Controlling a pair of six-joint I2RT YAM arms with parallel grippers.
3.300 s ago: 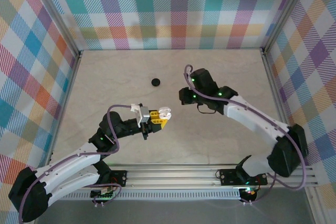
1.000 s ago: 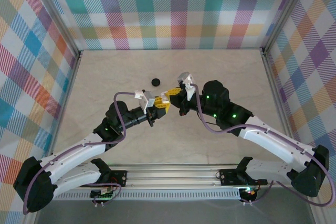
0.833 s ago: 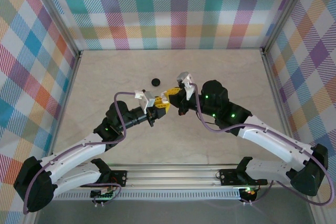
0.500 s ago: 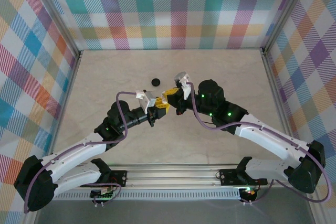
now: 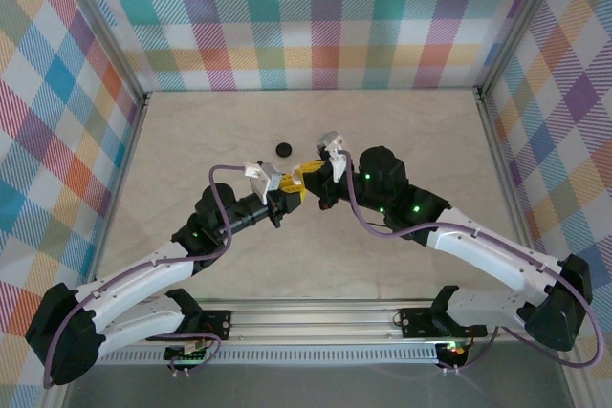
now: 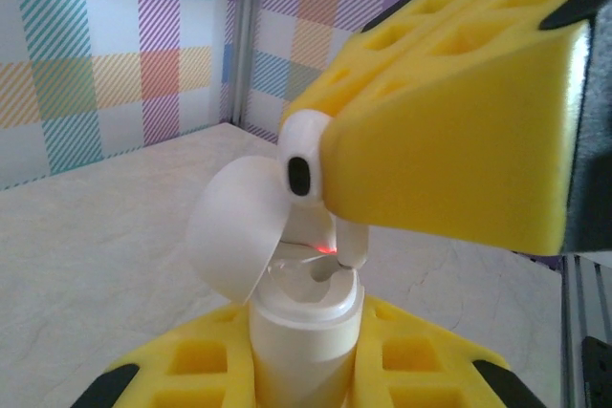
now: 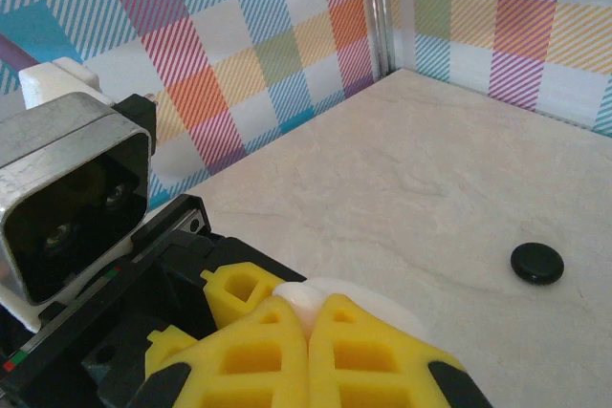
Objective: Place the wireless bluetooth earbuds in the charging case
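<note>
Above the tabletop [image 5: 411, 131], the left tool [image 5: 293, 194] pinches the open white charging case [image 6: 306, 327] upright, the right tool [image 5: 309, 175] pinches a white earbud [image 6: 304, 155] with its stem at the case's opening, and a black disc [image 5: 283, 149] lies nearby.

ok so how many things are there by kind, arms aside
case: 1
earbud: 1
disc: 1
total: 3
</note>
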